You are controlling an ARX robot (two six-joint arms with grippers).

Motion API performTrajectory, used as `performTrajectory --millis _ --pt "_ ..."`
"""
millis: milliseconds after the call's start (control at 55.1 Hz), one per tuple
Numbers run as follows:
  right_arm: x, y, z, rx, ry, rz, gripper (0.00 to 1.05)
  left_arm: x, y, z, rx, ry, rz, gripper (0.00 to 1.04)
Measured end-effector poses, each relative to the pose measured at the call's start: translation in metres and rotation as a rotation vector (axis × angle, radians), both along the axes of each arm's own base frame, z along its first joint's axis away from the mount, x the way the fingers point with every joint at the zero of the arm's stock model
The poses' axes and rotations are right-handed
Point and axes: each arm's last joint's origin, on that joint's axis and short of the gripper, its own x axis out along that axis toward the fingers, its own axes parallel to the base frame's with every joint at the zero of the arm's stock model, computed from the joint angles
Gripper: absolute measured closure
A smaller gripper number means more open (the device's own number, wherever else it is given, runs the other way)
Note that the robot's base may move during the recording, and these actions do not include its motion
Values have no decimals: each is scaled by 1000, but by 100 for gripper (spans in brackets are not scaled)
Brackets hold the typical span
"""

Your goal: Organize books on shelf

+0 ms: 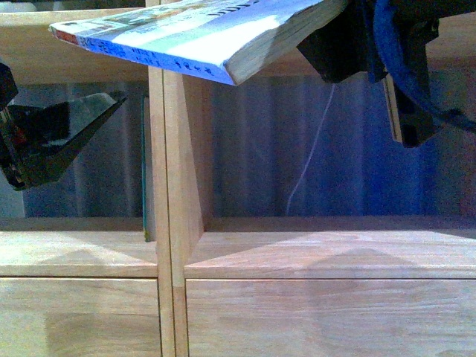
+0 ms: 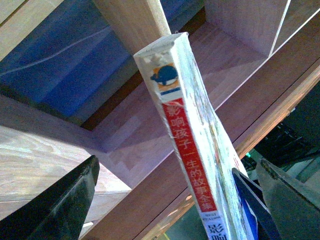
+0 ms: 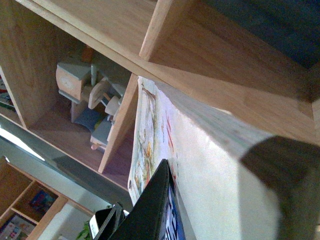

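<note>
Claws sit nearest the camera. The right claw [image 1: 338, 52], at 1 o'clock in the front view, is clenched on one end of the book [image 1: 186, 37]. In the right wrist view a black finger [image 3: 152, 210] presses flat on the illustrated cover.

The book is in the air and lying flat, level with the board above the open compartments. Its red-banded spine runs away from the right claw towards 10 o'clock, and a near corner points at the camera.

The left claw [image 1: 52, 137] hangs at 9 o'clock, below the book's free end. It is released and grasps nothing. In its wrist view the fingers [image 2: 65, 205] stand wide apart, with the spine showing between them and untouched.

Beyond them is the shelf [image 1: 175, 223]. Its central upright divides two open compartments above plain drawer fronts [image 1: 327, 320]. A thin dark slab [image 1: 146, 171] stands against the left side of the upright; I cannot tell what it is. The right compartment shows only a pale cord [image 1: 312, 156] at the back. The right wrist view shows a wooden toy [image 3: 90, 95] in another bay.

My judgement is that the move turns on orientation. The openings lie at 6 o'clock from the book, so its long axis must swing from flat to upright. The right arm carries the book, and the left is nearer its free end.
</note>
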Motion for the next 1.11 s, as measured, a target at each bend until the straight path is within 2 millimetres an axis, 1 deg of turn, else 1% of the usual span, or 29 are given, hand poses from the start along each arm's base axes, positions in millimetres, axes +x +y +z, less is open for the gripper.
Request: performTrajectory --millis 91,127,218,254,309,381,472,508,581,908,1035,1107 --pt "0 1 0 0 -1 2 89 0 0 0 -2 -1 0 34" --pt "0 1 0 0 0 2 89 0 0 0 -5 -2 -2 41" --pt "0 1 -1 -1 1 0 89 -1 -1 1 -7 -5 -5 53" --pt "0 1 -1 -1 2 -1 89 -1 -2 1 -7 -8 -8 60" --pt "1 1 -1 -1 2 -2 89 -1 -2 1 -7 -10 -10 68" --pt "1 1 -1 -2 2 -4 89 -1 -2 1 -10 -8 -12 80" --pt "1 1 -1 -7 1 -10 89 -1 -3 1 -31 11 -25 92" --pt "1 1 -2 -9 2 -11 89 -1 -3 2 -43 20 -32 94" --pt "2 2 -3 -11 5 -14 89 -2 -3 3 -59 27 -41 98" --pt "2 2 -4 -30 16 -27 88 -3 -3 3 -66 29 -49 98" --pt "2 0 -3 -26 -2 -35 70 -3 -3 3 -59 24 -50 98" --pt "2 -5 -3 -34 -14 -54 57 -2 -2 3 -51 19 -44 98"
